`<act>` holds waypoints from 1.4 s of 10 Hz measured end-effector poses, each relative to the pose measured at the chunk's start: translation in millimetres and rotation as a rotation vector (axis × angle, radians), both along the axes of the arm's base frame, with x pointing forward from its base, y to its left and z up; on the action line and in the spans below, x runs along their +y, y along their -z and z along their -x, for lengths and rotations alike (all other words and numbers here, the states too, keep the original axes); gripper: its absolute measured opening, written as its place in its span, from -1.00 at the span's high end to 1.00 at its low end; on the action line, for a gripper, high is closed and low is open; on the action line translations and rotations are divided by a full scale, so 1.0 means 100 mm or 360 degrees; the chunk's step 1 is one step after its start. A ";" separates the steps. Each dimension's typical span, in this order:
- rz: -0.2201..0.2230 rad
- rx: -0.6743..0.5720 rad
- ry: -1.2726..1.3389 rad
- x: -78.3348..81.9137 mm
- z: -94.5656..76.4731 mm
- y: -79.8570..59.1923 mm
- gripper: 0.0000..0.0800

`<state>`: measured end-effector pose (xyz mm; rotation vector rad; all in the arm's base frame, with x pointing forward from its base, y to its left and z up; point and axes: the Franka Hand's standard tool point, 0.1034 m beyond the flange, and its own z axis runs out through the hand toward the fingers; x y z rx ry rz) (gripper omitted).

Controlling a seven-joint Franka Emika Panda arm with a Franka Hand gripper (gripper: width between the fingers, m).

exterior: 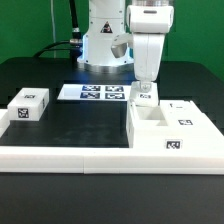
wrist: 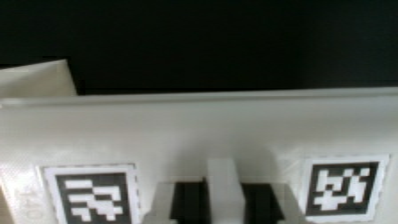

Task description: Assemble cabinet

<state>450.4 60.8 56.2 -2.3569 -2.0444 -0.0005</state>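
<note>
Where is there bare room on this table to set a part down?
Free: the table between marker board, small box, rail and cabinet. Crowded: the exterior view's right, where the claw is low over the cabinet.

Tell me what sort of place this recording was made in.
Most likely a robotics lab bench: a white robot arm works over a black table, a flat white marker board lies on it, and the large boxy white plastic cabinet body carries square black-and-white tags.
</note>
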 end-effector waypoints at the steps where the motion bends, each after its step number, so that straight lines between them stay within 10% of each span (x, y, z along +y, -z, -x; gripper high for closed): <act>1: -0.0002 -0.0003 0.0000 0.00 -0.02 0.00 0.82; 14: -0.0004 -0.0012 -0.0205 0.00 -0.07 0.01 0.82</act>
